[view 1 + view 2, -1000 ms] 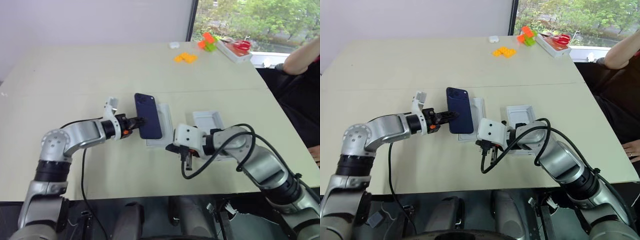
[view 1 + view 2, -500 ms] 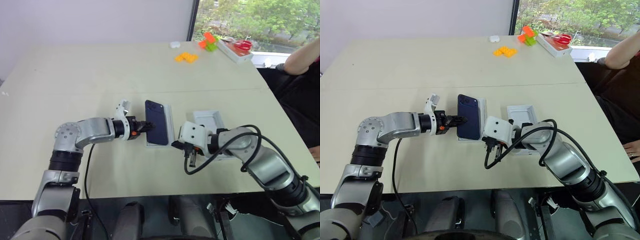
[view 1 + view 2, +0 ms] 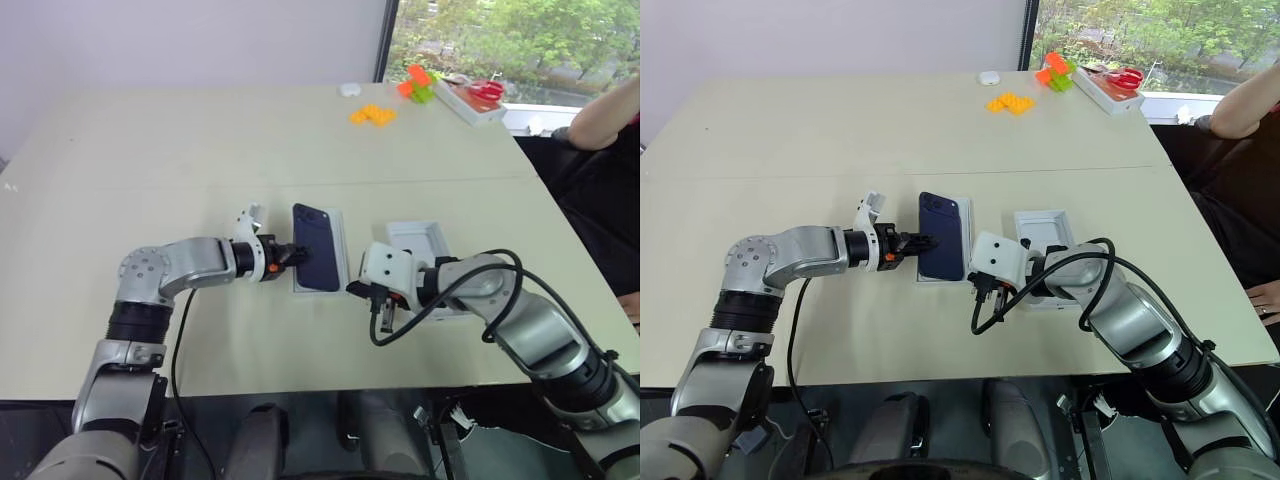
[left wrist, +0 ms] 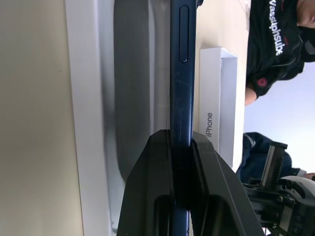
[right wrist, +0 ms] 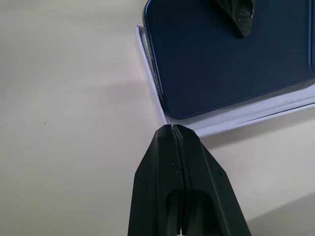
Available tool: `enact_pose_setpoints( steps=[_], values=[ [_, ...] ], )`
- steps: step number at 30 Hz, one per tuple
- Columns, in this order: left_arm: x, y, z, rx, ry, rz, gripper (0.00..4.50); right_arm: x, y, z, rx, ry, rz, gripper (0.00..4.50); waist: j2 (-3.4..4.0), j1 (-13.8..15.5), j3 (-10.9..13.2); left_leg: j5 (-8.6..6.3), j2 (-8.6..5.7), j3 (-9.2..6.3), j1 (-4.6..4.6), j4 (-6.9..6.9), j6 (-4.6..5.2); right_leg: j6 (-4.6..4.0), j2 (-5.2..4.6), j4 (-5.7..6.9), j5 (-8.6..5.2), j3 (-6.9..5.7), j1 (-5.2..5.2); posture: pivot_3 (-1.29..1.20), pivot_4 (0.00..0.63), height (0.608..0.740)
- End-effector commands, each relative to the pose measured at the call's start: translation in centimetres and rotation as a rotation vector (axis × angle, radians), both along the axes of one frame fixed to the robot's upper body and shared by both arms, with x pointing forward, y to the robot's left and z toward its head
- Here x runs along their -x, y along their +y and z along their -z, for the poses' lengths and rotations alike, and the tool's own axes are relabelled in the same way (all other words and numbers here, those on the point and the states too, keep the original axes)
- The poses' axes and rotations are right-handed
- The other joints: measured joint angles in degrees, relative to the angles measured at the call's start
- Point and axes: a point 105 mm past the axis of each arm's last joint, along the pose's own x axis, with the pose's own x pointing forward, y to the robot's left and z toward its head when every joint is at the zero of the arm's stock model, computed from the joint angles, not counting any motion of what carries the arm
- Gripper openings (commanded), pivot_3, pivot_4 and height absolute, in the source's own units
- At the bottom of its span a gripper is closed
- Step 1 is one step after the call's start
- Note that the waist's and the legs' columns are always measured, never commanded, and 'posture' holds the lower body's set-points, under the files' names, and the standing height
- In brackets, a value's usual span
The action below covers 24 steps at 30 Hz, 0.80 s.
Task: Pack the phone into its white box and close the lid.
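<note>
On my left, the left claw (image 3: 291, 254) is clamped on the near long edge of the phone (image 3: 317, 246), its two black fingers (image 4: 152, 187) pinching the slim navy body. I see the phone tilted over a flat white tray (image 3: 340, 222) on the counter (image 3: 200, 150); in the left wrist view a shallow grey recess shows in that tray just beneath the phone, and I cannot tell whether the phone touches it. Just right of the tray my right claw (image 5: 175, 132) is closed on nothing, its tip just off the tray's near corner. Further right an open white box (image 3: 417, 242) lies on the counter, pale grey inside, partly hidden by my right arm; what shows of its inside is bare. At the far right edge sits another white tray (image 3: 470, 102) with something red in it, beside orange and green blocks (image 3: 372, 115).
</note>
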Motion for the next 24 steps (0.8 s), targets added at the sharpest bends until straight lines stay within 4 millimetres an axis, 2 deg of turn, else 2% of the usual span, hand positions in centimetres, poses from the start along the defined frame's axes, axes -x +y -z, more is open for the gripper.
enact_pose_setpoints(
  steps=[1,24],
  values=[
    [-0.54,-0.03,-1.7,0.035,-0.059,0.002,0.01,-0.03,0.16,-0.64,-0.005,-0.03,-0.013,0.0,0.0,0.0,0.0,0.0,0.0,0.0,0.0,0.0,0.0,0.0,0.0,0.0,0.0,-0.01,0.0,0.0,0.15,0.726],
    [-1.03,-0.54,-1.45,0.038,-0.078,0.044,0.01,-0.33,-0.65,-1.28,-0.11,0.004,0.062,0.0,-0.01,-0.1,0.0,0.01,0.0,0.0,0.01,0.02,-0.01,0.0,0.0,0.05,0.02,-0.01,0.01,0.0,0.15,0.726]
  ],
)
